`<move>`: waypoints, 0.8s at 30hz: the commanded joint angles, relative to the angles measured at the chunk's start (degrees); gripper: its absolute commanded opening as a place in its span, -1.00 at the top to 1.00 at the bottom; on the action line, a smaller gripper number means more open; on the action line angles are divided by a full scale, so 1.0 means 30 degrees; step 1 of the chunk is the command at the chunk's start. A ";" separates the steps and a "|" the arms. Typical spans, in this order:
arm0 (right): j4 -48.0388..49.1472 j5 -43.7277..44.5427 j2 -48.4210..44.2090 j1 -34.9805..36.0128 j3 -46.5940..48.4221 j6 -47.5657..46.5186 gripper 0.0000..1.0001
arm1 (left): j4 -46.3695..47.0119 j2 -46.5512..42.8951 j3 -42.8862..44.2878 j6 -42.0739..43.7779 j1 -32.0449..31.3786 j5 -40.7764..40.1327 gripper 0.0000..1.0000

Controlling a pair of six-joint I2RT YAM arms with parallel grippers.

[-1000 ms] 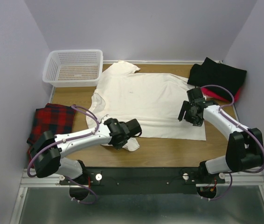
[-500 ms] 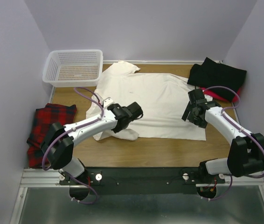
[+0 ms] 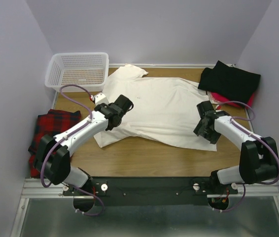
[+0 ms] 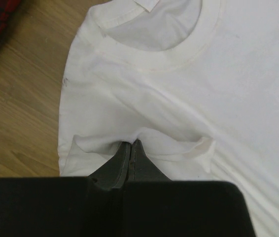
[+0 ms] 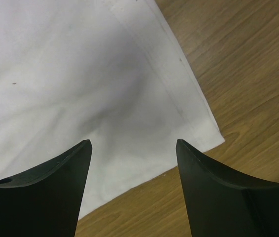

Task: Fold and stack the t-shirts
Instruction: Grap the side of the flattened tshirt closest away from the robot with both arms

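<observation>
A large cream-white t-shirt (image 3: 164,106) lies spread across the wooden table. My left gripper (image 3: 124,102) is shut on a fold of its sleeve edge, close below the collar (image 4: 179,54); in the left wrist view the gripper (image 4: 131,143) pinches bunched white cloth (image 4: 218,79). My right gripper (image 3: 204,129) stands open just above the shirt's front right hem corner (image 5: 213,136), with nothing between its fingers (image 5: 83,153). At the back right a black t-shirt (image 3: 230,79) lies folded on a red t-shirt (image 3: 222,100).
A white mesh basket (image 3: 78,71) stands at the back left. A red and black plaid cloth (image 3: 55,126) lies at the left edge. Bare wood (image 3: 149,158) shows along the front of the table, between the shirt and the arm bases.
My left gripper has carried the shirt's left sleeve from the front edge up and to the left, over the shirt. My right gripper has moved down toward the front right hem corner.
</observation>
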 commanded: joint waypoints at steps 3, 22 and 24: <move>-0.0335 0.0555 -0.0724 0.0077 -0.1006 0.2611 -0.50 | 0.2493 -0.0927 -0.0434 0.3645 0.1790 -0.0759 1.00; -0.4172 -0.0681 -0.4301 0.0223 -0.2499 0.4164 -0.38 | 0.4635 0.0595 -0.0376 0.5701 0.2437 0.0296 1.00; -0.4232 -0.0354 -0.4155 0.0223 -0.2588 0.4369 -0.38 | 0.4722 0.0713 -0.0375 0.5730 0.2437 0.0383 1.00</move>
